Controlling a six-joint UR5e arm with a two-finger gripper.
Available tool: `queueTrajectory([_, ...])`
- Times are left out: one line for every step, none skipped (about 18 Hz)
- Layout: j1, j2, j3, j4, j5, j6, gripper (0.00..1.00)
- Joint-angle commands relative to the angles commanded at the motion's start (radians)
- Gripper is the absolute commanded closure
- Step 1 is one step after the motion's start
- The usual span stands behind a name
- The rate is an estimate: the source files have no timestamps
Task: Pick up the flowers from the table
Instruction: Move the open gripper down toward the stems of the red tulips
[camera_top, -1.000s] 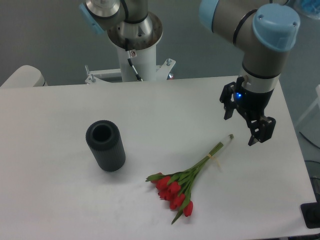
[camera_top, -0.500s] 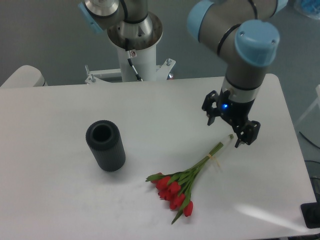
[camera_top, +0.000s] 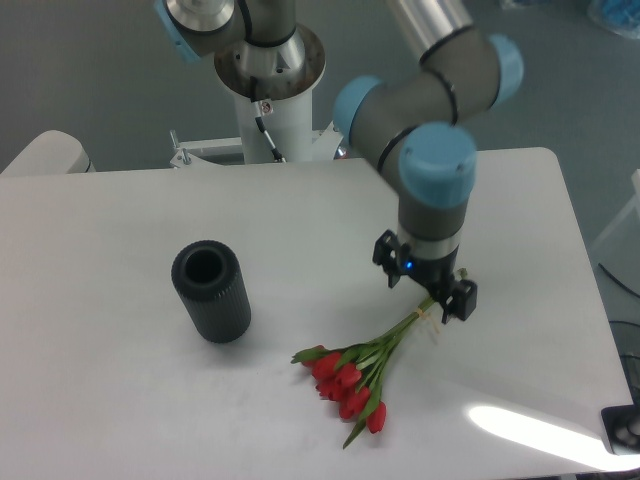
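Gripper (camera_top: 425, 287) open, jaws spread either side of stem end, nothing held. Moved in from right side of table (camera_top: 120, 400) over last second, dropped lower; now directly above upper stems of flowers (camera_top: 362, 365). Flowers unmoved, lying flat on table, red heads toward near edge, stems pointing up-right under gripper. Judgement: approach complete, descent and closing remain. Dark ribbed cylinder (camera_top: 211, 291) upright, well apart to left.

We count one bunch of red tulips (camera_top: 352, 377), roughly eight blooms, though they overlap too much for an exact tally. We see one dark ribbed cylinder (camera_top: 211, 292), one white table (camera_top: 120, 400), and one gripper (camera_top: 425, 288) on one arm (camera_top: 430, 150).
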Motion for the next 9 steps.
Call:
queueTrajectory([0.000, -0.015, -0.003, 0.002, 0.000, 0.002, 0.00])
queueTrajectory([-0.002, -0.023, -0.003, 0.002, -0.002, 0.003, 0.00])
queueTrajectory([-0.002, -0.023, -0.012, 0.005, -0.005, -0.001, 0.00])
queueTrajectory([-0.005, -0.025, -0.029, 0.009, -0.006, -0.003, 0.00])
queueTrajectory([-0.006, -0.028, -0.044, 0.029, -0.005, -0.003, 0.00])
queueTrajectory([-0.006, -0.034, -0.058, 0.061, -0.006, -0.005, 0.00])
queueTrajectory([-0.006, -0.035, -0.066, 0.089, -0.006, -0.006, 0.00])
queueTrajectory([-0.006, -0.037, -0.071, 0.097, -0.008, -0.011, 0.00])
queueTrajectory([-0.006, -0.045, -0.074, 0.100, -0.006, -0.015, 0.00])
